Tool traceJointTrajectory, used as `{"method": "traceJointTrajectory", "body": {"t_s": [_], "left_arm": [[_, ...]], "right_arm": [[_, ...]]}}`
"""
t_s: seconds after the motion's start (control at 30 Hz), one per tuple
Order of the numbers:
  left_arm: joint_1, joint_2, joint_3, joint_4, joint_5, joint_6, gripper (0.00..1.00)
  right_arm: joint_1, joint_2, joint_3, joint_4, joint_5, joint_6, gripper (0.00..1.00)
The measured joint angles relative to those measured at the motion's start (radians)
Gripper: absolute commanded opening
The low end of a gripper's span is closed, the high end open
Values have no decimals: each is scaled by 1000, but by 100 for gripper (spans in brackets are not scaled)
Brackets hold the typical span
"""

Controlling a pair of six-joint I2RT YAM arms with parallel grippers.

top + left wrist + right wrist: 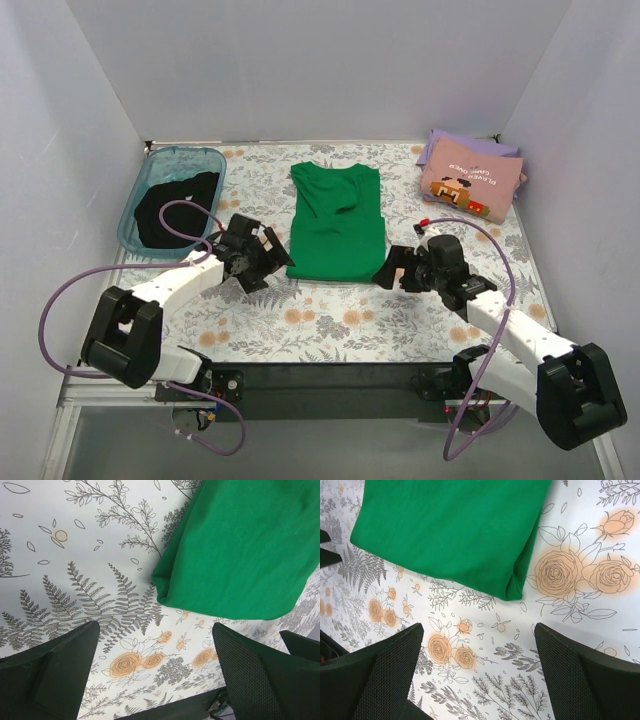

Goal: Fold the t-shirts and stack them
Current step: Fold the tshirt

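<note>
The green t-shirt (338, 222) lies in the middle of the table, folded lengthwise into a long strip. Its bottom left corner shows in the left wrist view (240, 555), its bottom right corner in the right wrist view (450, 530). My left gripper (272, 260) is open and empty just left of the shirt's near left corner. My right gripper (393, 270) is open and empty just right of its near right corner. The pink t-shirt (472, 182) lies folded on the lavender t-shirt (440, 145) at the back right. The black t-shirt (175, 208) lies crumpled in the bin.
A translucent teal bin (136, 200) stands at the back left. The table (330, 325) has a floral cover. White walls close in the left, back and right sides.
</note>
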Motion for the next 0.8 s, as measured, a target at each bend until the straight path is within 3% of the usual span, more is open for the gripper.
{"method": "traceJointTrajectory", "body": {"t_s": [0.1,0.27,0.43,0.5,0.53,0.57,0.67,0.73,0.77,0.8], "left_arm": [[0,11,-8,27,23,-3,89],[0,92,-8,94,69,-6,67],[-1,161,-8,126,96,-11,49],[-1,174,-8,140,103,-15,47],[-1,181,-8,147,110,-15,42],[-1,189,-8,156,116,-18,30],[-1,220,-5,180,121,-24,20],[-1,242,6,188,130,-28,13],[-1,251,11,191,133,-30,3],[-1,263,19,195,139,-32,0]], "right_arm": [[-2,2,-14,24,9,26,93],[-2,84,-14,80,14,53,70],[-6,174,-13,112,28,75,60],[-8,205,-13,123,36,77,59],[-8,220,-13,127,39,79,58],[-9,233,-13,134,37,81,58],[-10,264,-4,167,36,84,57],[-10,292,9,188,31,82,46],[-10,309,14,196,27,82,42],[-10,325,17,208,16,85,32]]}}
